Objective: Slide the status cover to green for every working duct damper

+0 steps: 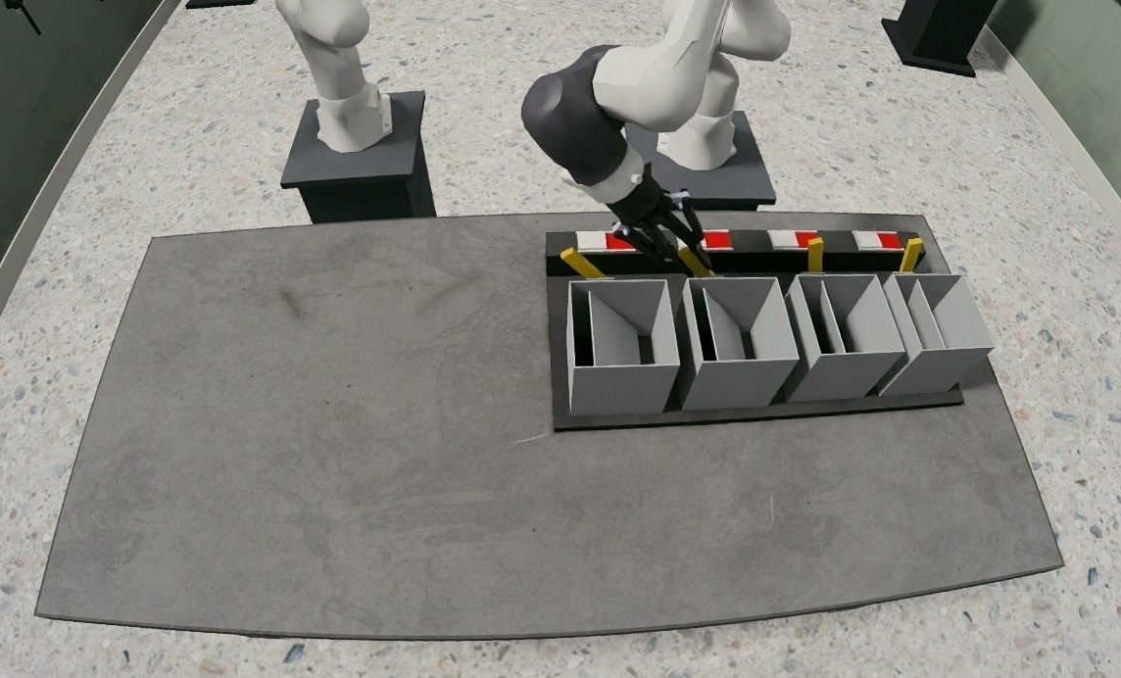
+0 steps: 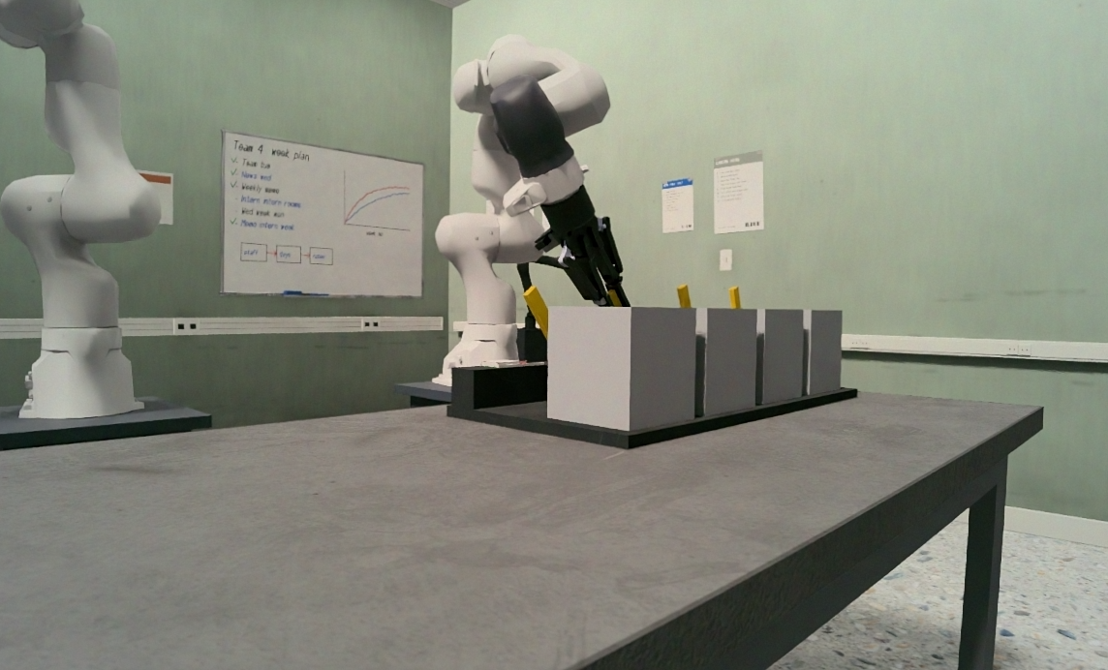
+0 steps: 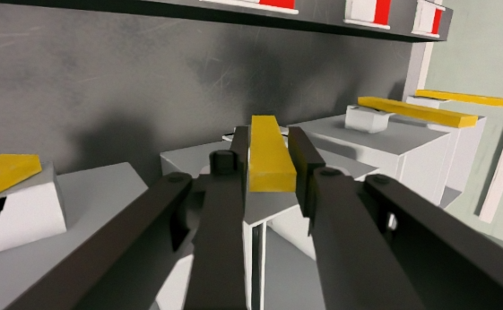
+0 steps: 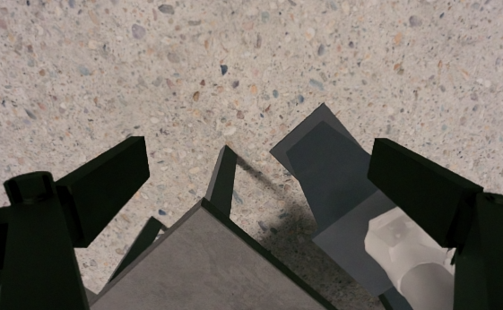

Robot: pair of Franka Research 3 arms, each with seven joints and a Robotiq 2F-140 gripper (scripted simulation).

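Several grey box dampers stand in a row behind sliders: the leftmost damper (image 1: 619,389), second (image 1: 737,385), third (image 1: 844,376) and rightmost (image 1: 935,370). Every slider shows red: first (image 1: 619,242), second (image 1: 718,240) (image 3: 278,3), third (image 1: 806,239) (image 3: 382,11), fourth (image 1: 889,241) (image 3: 437,21). My left gripper (image 1: 694,260) (image 2: 613,298) (image 3: 267,145) is slightly open, its fingers close around the second damper's yellow lever, with thin gaps beside it. The first lever (image 1: 581,263) leans left like the second. My right gripper (image 4: 259,157) is open and empty, away from the dampers.
The third lever (image 1: 814,254) (image 3: 417,112) and fourth lever (image 1: 910,254) (image 3: 469,99) rise beside my left gripper. The black base (image 1: 758,415) (image 2: 658,435) carries the dampers at one side of the grey table (image 1: 337,471). My left arm hangs over the slider rail.
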